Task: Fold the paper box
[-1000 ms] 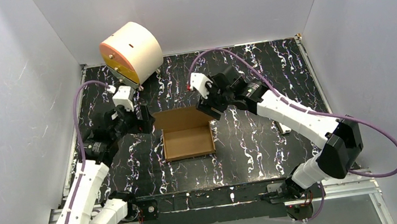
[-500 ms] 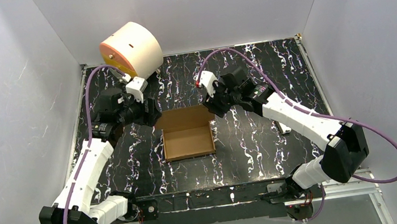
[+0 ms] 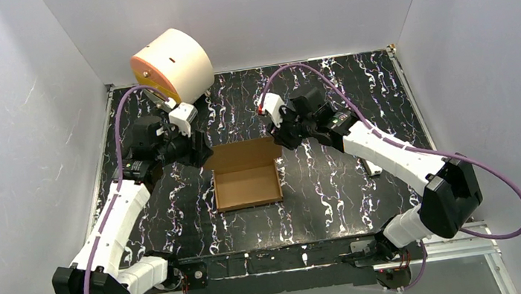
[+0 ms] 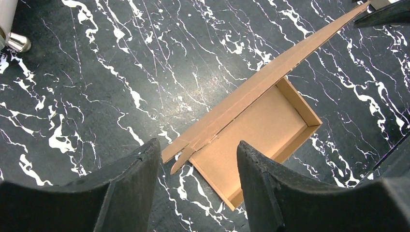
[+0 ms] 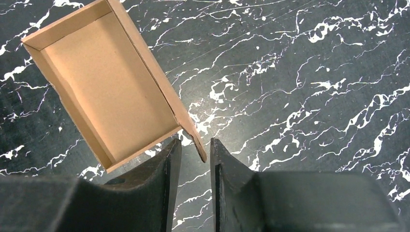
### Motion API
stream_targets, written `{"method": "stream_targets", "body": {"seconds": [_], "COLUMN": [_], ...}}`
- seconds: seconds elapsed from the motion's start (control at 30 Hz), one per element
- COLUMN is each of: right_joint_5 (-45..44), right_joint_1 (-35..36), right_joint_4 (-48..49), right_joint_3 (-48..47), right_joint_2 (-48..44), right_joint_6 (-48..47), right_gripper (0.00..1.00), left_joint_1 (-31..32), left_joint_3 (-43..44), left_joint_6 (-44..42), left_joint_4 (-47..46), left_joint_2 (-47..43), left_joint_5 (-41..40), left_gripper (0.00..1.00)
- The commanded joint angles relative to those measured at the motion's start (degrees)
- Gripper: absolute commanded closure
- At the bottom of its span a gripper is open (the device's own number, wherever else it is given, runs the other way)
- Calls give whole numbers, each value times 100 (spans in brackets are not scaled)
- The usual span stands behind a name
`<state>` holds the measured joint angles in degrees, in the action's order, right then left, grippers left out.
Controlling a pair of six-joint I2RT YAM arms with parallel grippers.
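Brown cardboard: the paper box (image 3: 246,182) lies on the black, white-veined tabletop (image 3: 338,190) between the two grippers. It is part folded, a shallow tray with its open face up and low side walls raised. The long back flap (image 3: 239,152) stands along the tray's far edge.

Left gripper (image 3: 201,156) is at the flap's left end. In the left wrist view the left gripper (image 4: 196,145) has its fingers (image 4: 130,188) well apart. The notched end corner of the flap sits in the gap, touching neither finger. From there the flap runs away toward the other arm, with the tray just to the right of it.

Right gripper (image 3: 277,145) is at the flap's right end. In the right wrist view the right gripper (image 5: 194,142) has its fingers close together, leaving a narrow slot. The rounded tip of the flap pokes into that slot with a sliver of tabletop showing on either side, so it is not pinched. The tray lies up and to the left of this gripper.

A cream cylinder with an orange face (image 3: 173,66) stands beyond the left gripper, apart from the box.
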<state>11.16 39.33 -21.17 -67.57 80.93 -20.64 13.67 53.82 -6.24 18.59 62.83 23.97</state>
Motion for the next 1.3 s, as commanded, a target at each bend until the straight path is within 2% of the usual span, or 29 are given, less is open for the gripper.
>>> {"method": "stream_targets", "body": {"seconds": [0.0,0.13,0.27,0.63,0.8,0.93,1.07,1.27], "right_joint_5": [161,180,256,218,233,244,216,-222], "right_joint_1": [-50,-60,-58,-65,-58,-64,-57,-40], "right_joint_4": [311,333,333,358,394,403,377,471], "right_joint_3": [26,25,55,95,112,104,42,-12], "right_joint_2": [36,45,22,-15,-20,9,49,28], "right_joint_6": [104,121,140,159,165,244,521,1345], "right_gripper": [66,76,80,83,85,89,92,97], "left_joint_1": [-22,-18,-29,-22,-27,-18,-17,-14], "left_joint_3": [-47,-39,-39,-167,-116,-77,1,103], "left_joint_6": [-115,-109,-78,-107,-121,-67,247,1395], "left_joint_4": [10,60,91,135,244,289,323,281], "left_joint_2": [-30,22,70,-121,-7,37,81,216], "left_joint_5": [118,143,148,-138,-291,-287,-276,-532], "left_gripper": [44,54,66,66,71,81,91,97]}}
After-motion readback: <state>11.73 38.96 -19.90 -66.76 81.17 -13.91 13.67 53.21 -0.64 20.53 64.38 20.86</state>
